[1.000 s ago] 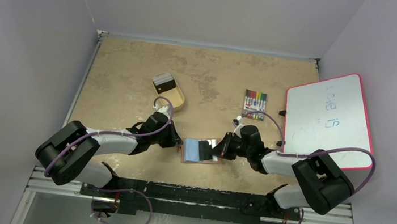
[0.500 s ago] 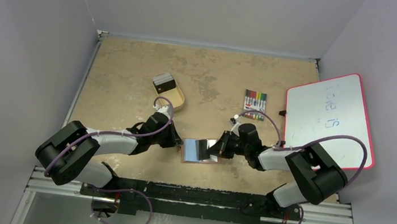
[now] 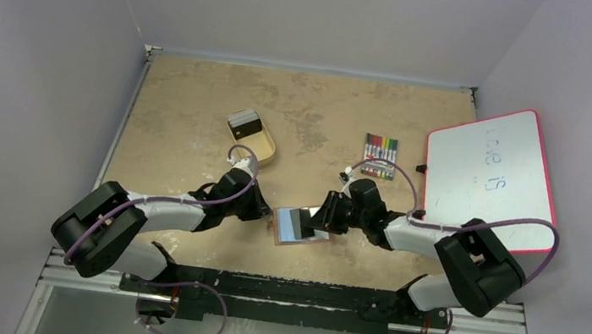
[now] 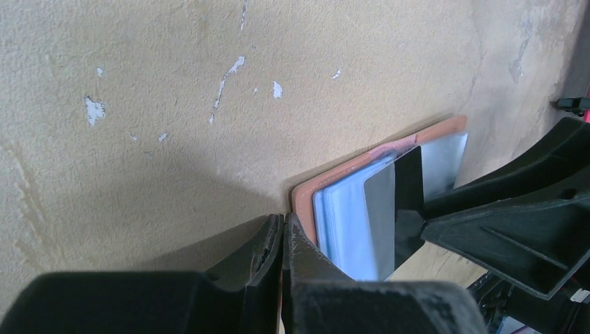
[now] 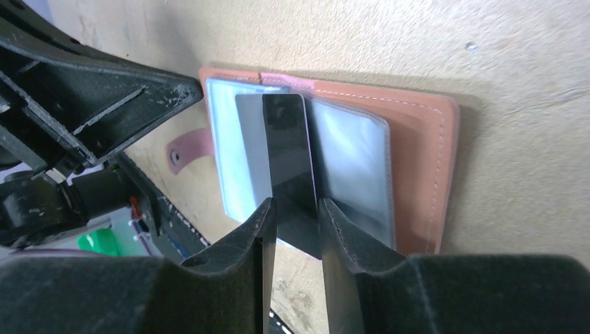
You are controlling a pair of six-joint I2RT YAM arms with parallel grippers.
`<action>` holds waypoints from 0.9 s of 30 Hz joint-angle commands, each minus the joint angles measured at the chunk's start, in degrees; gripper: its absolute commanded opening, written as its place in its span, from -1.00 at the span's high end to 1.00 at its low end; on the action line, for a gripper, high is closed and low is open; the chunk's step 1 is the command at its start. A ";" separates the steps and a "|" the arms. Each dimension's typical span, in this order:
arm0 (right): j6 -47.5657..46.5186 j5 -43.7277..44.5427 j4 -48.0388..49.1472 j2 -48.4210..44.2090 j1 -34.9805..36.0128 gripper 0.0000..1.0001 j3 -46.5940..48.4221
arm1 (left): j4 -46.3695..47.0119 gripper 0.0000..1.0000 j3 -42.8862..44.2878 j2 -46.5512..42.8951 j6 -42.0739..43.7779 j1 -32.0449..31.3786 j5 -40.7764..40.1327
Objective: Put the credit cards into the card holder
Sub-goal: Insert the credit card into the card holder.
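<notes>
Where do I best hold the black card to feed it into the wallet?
By its trailing long edge, from the right: the card lies over the open wallet, with its leading edge already in a pocket.

1. Top view: even, diffuse overhead light, moderately bright; only soft shadows lie beneath the arms.
2. Whiteboard [image 3: 487,178] is nearly washed out; its writing reads faintly.
3. Left wrist view: table [image 4: 139,69] texture is sharp. A broad soft shadow spreads from the left gripper [image 4: 282,229], which is dark and blurred in the foreground.
4. Right wrist view: card [image 5: 285,139] shows a pale sheen; card holder [image 5: 417,139] pockets glare mildly; right gripper [image 5: 297,207] is out of focus.
</notes>
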 commanded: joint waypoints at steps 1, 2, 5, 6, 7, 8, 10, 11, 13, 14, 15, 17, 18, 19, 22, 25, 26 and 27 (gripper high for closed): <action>-2.94 5.54 -6.78 -2.49 0.05 0.35 2.49 | -3.64 1.00 -1.02 -0.40 0.32 -0.28 -2.52; -2.94 5.38 -6.73 -2.49 0.05 0.34 2.61 | -3.51 1.00 -1.06 -0.33 0.34 -0.23 -2.43; -2.93 5.30 -6.72 -2.09 0.05 0.26 2.84 | -3.09 1.00 -1.01 0.05 0.35 -0.27 -2.23; -2.89 5.15 -6.54 -1.94 0.18 0.24 2.83 | -2.98 1.00 -1.07 0.15 0.42 -0.28 -2.11; -2.85 5.02 -6.28 -1.84 0.14 0.23 2.92 | -2.79 1.00 -1.07 0.29 0.46 -0.27 -2.01; -2.77 4.88 -6.02 -1.75 0.26 0.23 2.93 | -2.66 1.00 -1.13 0.43 0.43 -0.23 -1.96; -2.52 4.67 -5.39 -1.35 0.67 0.23 3.08 | -2.43 1.00 -1.16 0.61 0.43 -0.22 -1.88; -2.38 4.58 -5.13 -1.04 0.96 0.23 3.30 | -2.33 1.00 -1.23 0.77 0.43 -0.22 -1.91; -2.04 4.55 -4.65 -0.20 1.67 0.24 3.92 | -2.08 1.00 -1.15 0.99 0.42 -0.26 -1.87; -1.86 4.55 -4.36 0.20 2.01 0.24 4.27 | -1.93 1.00 -1.10 1.17 0.43 -0.28 -1.87; -1.67 4.48 -4.09 0.85 2.39 0.24 4.52 | -1.81 1.00 -1.16 1.32 0.47 -0.27 -1.82; -1.37 4.18 -3.40 1.85 3.07 0.24 4.98 | -1.66 1.00 -1.05 1.65 0.43 -0.24 -1.81; -1.18 4.00 -3.12 2.30 3.38 0.24 5.32 | -1.55 1.00 -0.95 1.74 0.35 -0.26 -1.71; -0.98 3.95 -2.95 2.65 3.70 0.24 5.51 | -1.48 1.00 -0.98 1.85 0.32 -0.28 -1.62; -0.43 3.94 -2.10 3.16 4.62 0.26 6.00 | -1.43 1.00 -1.01 1.88 0.27 -0.28 -1.73; -0.16 3.43 -1.01 3.64 5.05 0.32 6.09 | -1.35 1.00 -1.15 1.94 0.25 -0.28 -1.87; -0.12 3.15 -0.54 3.73 5.06 0.34 6.18 | -1.28 1.00 -1.15 1.98 0.25 -0.22 -1.87; 0.01 2.98 -0.15 3.82 5.07 0.37 6.19 | -1.11 1.00 -1.04 2.13 0.25 -0.23 -1.94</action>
